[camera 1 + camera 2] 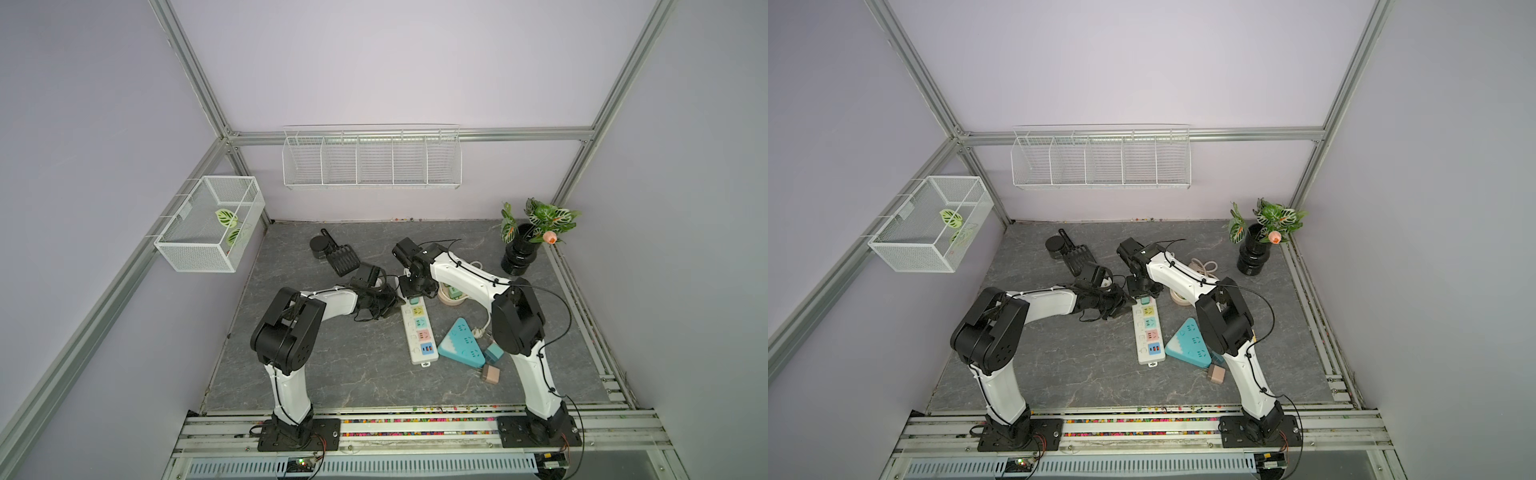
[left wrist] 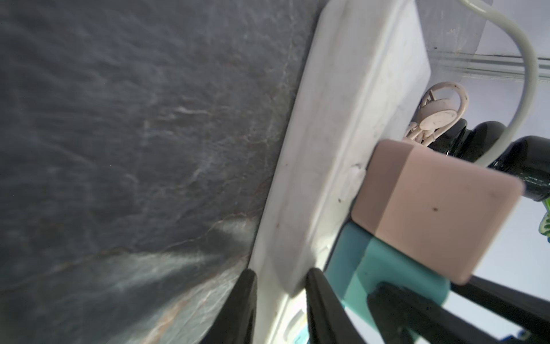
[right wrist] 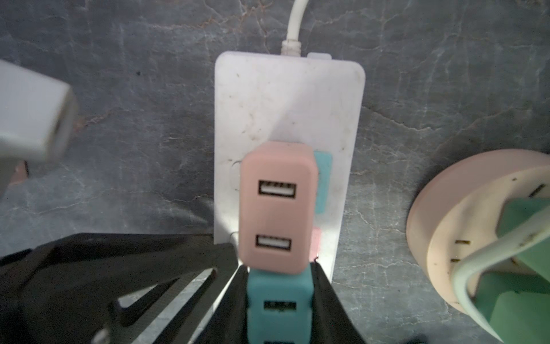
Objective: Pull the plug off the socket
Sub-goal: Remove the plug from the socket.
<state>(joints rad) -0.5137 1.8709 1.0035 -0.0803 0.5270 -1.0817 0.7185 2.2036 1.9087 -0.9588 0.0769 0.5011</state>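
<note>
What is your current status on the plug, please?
Left gripper shut on power strip. Right gripper shut on teal plug, seated in strip. Pink plug plugged in right beside it.

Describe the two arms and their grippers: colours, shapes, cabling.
The left arm and right arm have white tapered links joined by bulky black joint housings, with black cables tied along them. The left gripper and right gripper have slim black fingers.
</note>
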